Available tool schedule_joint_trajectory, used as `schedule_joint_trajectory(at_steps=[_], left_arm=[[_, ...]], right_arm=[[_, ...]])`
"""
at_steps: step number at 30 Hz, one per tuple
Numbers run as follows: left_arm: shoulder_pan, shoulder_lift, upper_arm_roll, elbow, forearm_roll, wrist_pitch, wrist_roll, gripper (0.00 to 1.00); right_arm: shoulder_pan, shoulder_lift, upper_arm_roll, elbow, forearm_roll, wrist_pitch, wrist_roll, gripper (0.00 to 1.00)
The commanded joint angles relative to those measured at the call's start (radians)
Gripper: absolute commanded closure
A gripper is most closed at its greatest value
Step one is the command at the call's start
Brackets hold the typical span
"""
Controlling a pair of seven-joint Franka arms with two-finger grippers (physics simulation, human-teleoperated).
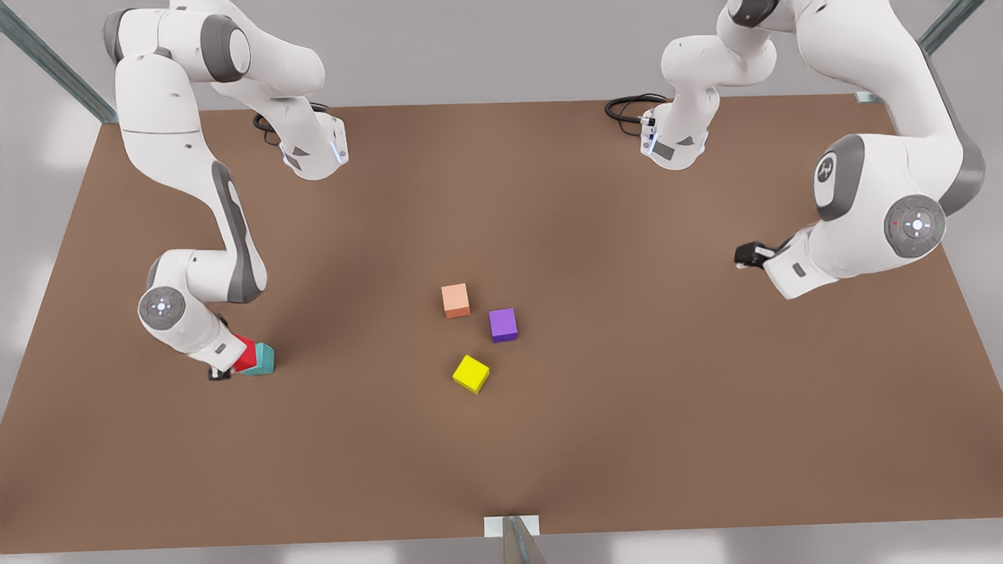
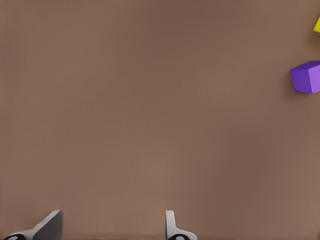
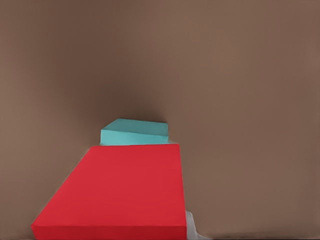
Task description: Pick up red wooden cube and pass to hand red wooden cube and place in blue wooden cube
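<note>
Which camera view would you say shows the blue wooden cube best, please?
The front view: the blue wooden cube sits on the table, touching the red wooden cube at the right gripper. The right wrist view shows its top behind the red cube. The left wrist view looks at the purple cube.

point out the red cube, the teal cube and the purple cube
red wooden cube [image 3: 117, 192]: right wrist view, broad top face.
blue wooden cube [image 3: 135, 132]: right wrist view, its teal face.
purple cube [image 1: 503, 323]: front view, top face.

- Pale orange cube [image 1: 455, 301], centre of the front view.
- Purple cube [image 1: 503, 325], just lower right of it.
- Yellow cube [image 1: 470, 374], below both.
- Brown table [image 1: 627, 407].
</note>
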Motion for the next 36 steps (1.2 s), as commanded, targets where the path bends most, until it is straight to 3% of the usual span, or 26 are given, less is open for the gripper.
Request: schedule_joint_trajectory(at_steps=[1,14,15,16,36], left_arm=[[0.000,0.000,0.000,0.000,-0.002,-0.003,-0.104,0.00],[-0.008,0.005,-0.002,-0.002,-0.001,-0.034,-0.111,0.00],[-0.008,0.005,-0.002,-0.002,-0.001,-0.034,-0.111,0.00],[-0.009,0.005,-0.003,-0.002,-0.001,-0.043,-0.111,0.00],[-0.017,0.014,-0.019,-0.002,-0.001,-0.045,-0.161,0.00]], right_arm=[[-0.004,0.003,0.000,-0.001,-0.007,0.093,0.187,0.48],[-0.011,0.001,0.001,-0.075,0.006,0.093,0.187,0.48],[-0.011,0.003,0.003,-0.075,0.006,0.093,0.187,0.37],[-0.011,0.003,0.003,-0.075,0.010,0.093,0.189,0.00],[-0.008,0.001,0.003,-0.081,0.010,0.021,0.135,0.00]])
